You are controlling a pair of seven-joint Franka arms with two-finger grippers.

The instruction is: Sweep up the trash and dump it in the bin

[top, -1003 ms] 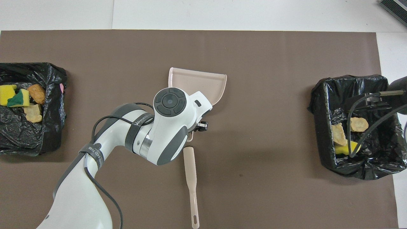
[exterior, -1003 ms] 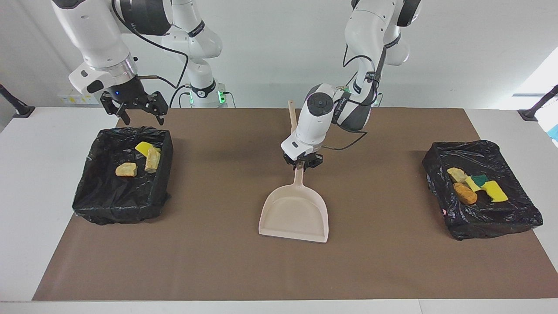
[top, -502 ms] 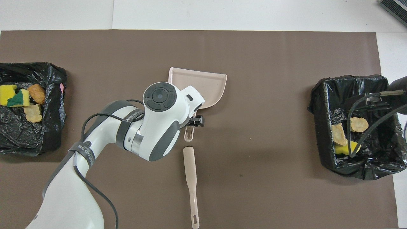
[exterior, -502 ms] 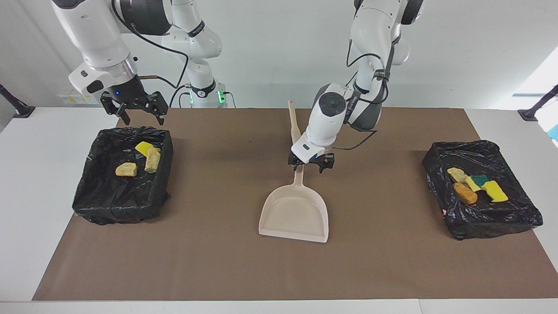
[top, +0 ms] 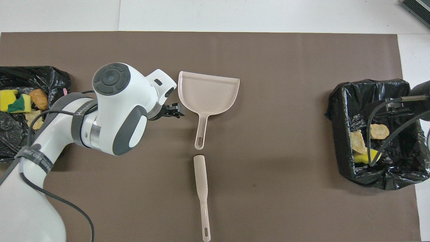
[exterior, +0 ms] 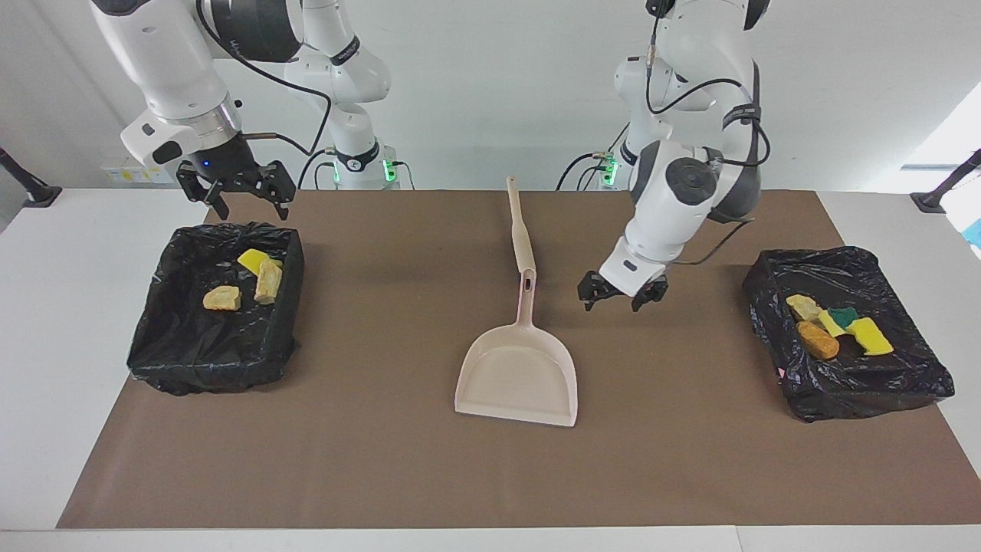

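The trash lies inside two black-lined bins. The bin (exterior: 214,337) at the right arm's end holds a yellow sponge bit (exterior: 250,259) and two tan chunks (exterior: 222,297). The bin (exterior: 858,383) at the left arm's end holds several scraps (exterior: 818,340), among them a yellow-and-green sponge (exterior: 839,318). A beige dustpan (exterior: 517,376) lies flat mid-mat, its handle toward the robots. My left gripper (exterior: 622,295) hangs open and empty over bare mat beside that handle. My right gripper (exterior: 234,192) waits open high over its bin.
A beige brush (exterior: 520,222) lies on the mat in line with the dustpan handle, nearer to the robots. The brown mat (exterior: 383,460) covers most of the white table. In the overhead view the left arm's body (top: 114,111) covers the mat beside the dustpan (top: 208,92).
My left gripper has opened and let go of the dustpan handle, then lifted and swung toward the left arm's end of the table. The dustpan stays put. The right arm has not moved.
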